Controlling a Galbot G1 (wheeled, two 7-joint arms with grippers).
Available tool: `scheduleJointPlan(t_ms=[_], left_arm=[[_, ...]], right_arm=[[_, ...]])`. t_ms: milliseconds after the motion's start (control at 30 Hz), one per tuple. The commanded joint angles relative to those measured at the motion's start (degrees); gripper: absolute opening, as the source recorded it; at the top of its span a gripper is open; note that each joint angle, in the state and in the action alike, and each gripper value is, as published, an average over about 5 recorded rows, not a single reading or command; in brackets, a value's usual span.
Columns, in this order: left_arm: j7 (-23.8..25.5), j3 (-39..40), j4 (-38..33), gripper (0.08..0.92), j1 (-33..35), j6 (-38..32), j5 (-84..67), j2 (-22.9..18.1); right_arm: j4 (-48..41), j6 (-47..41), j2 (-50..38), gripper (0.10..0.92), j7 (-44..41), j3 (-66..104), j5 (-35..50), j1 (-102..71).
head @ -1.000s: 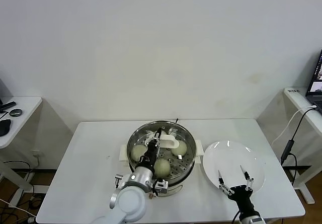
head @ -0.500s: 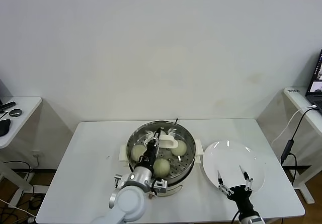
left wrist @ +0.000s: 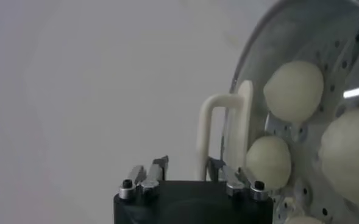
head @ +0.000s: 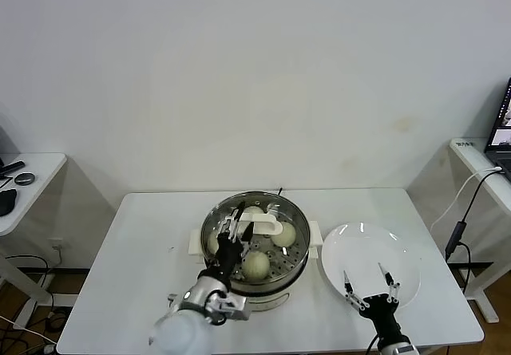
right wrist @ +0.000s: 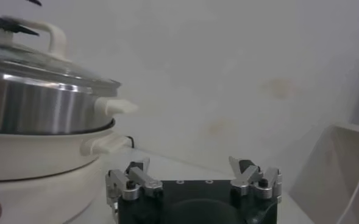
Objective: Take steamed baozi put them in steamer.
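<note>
The steamer (head: 257, 279) stands mid-table, a shiny steel pot on a white base, with a glass lid resting on it. Several pale baozi (head: 284, 233) lie on its perforated tray under the lid, and they also show in the left wrist view (left wrist: 294, 91). My left gripper (head: 239, 221) hovers over the lid, open, its fingertips still on either side of the lid's white handle (left wrist: 219, 128) and holding nothing. My right gripper (head: 369, 285) stays parked over the white plate, open and empty (right wrist: 194, 171).
A flat white plate (head: 363, 251) lies right of the steamer. White side handles (head: 314, 234) stick out from the pot. From the right wrist the pot and lid (right wrist: 39, 97) show side-on. A side desk (head: 479, 159) with a cable stands far right.
My left gripper was shut on the lid's handle; it has opened, let go and drawn back a little toward me. The lid stays on the steamer. The right arm has not moved.
</note>
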Motion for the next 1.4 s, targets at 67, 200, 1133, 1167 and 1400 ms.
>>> scheduleJointPlan(t_ms=[67,200,1133,1167,1400], left_arm=[[-8.0,-14.0,-9.0,0.7,22.9,-22.4,-43.4,0.7],[-11.3,-23.8,-11.0,0.797,34.5,-33.3,-51.7,-2.6],[-12.3,-35.1,1.7,0.823,43.6,-36.9,-69.4,-10.0],[-12.2,-35.1,2.2,0.823,43.3,-36.9,-69.3,-10.1],[-11.1,-34.7,4.6,0.823,41.1,-36.3,-68.5,-10.4]], right_arm=[[0.9,-0.2,-0.2,0.823,-0.1,-0.7,0.5,-0.2],[2.0,-0.4,-0.9,0.823,-0.1,-0.9,3.0,-0.9],[6.5,-11.2,-6.2,0.823,3.6,-4.1,14.6,-5.2],[7.0,-12.6,-6.3,0.823,4.2,-4.5,14.9,-5.4],[6.3,-8.2,-5.5,0.823,4.8,-3.2,9.9,-4.5]])
